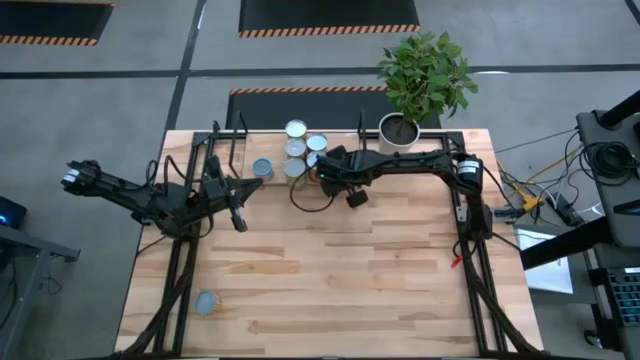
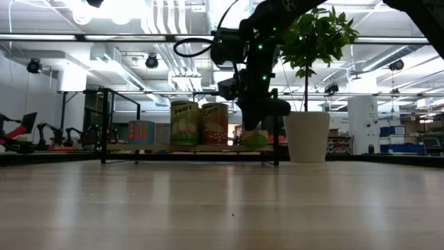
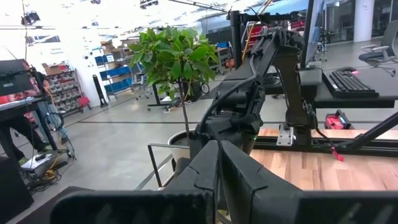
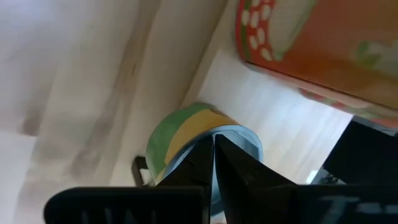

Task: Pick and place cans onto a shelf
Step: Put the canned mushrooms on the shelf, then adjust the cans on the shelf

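Note:
The shelf (image 1: 230, 150) of black rods and a light board stands along the table's far edge. Several cans stand on it, among them a Pears can (image 2: 184, 123), a Corn can (image 2: 214, 123) and a teal one (image 2: 141, 132). My right gripper (image 4: 213, 152) is over the shelf just right of them, shut on a small can with a green and yellow label (image 2: 255, 139). That can sits at the level of the shelf board (image 2: 208, 148). My left gripper (image 1: 240, 218) hovers shut at the left with nothing in it. One more can (image 1: 205, 302) stands on the table at the near left. My right gripper holds the small can by the rim of its pale-blue top (image 4: 239, 138), pinched between the two fingers, which hide the exact spot. The fingers slant down from the table's right. The can hangs below them; whether its base touches the shelf board, I cannot tell.
A white plant pot (image 1: 398, 130) with a leafy plant stands on the table just past the shelf's right end, close to my right arm. An orange can (image 4: 311, 43) is right beside the held one. The wooden table (image 1: 330, 280) stretches toward the near edge.

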Robot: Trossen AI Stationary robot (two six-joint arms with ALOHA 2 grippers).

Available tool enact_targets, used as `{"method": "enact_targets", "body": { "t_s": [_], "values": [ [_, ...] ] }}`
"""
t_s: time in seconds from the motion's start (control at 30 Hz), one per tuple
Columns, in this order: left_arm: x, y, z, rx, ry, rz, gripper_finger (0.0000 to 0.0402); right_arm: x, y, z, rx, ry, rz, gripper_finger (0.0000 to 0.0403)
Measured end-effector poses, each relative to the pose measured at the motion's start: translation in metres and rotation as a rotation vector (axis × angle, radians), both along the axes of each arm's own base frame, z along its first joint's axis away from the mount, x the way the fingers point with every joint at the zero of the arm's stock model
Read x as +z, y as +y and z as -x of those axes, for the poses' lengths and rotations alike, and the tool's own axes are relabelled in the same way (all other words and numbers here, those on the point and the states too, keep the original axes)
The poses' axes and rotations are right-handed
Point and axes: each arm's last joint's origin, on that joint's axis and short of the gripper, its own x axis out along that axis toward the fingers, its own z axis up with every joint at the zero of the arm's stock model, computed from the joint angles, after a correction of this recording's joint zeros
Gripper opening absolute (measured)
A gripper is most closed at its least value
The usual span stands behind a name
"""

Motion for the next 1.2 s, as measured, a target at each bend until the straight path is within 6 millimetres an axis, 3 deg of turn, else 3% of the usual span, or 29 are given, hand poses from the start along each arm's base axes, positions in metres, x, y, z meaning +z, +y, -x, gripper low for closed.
{"method": "enact_targets", "body": {
  "t_s": [0.83, 1.0, 1.2],
  "values": [
    [0.0, 0.0, 0.0, 0.0, -0.003, 0.004, 0.0, 0.005, -0.01, -0.003, 0.002, -0.05, 0.053, 0.0008],
    [0.0, 0.0, 0.0, 0.0, 0.001, 0.003, 0.0, 0.024, -0.005, 0.002, 0.005, -0.084, 0.078, 0.0009],
    [-0.005, 0.0, 0.0, -0.001, 0.04, 0.006, 0.0, 0.06, 0.009, 0.012, -0.024, -0.207, 0.074, 0.0009]
  ]
}}
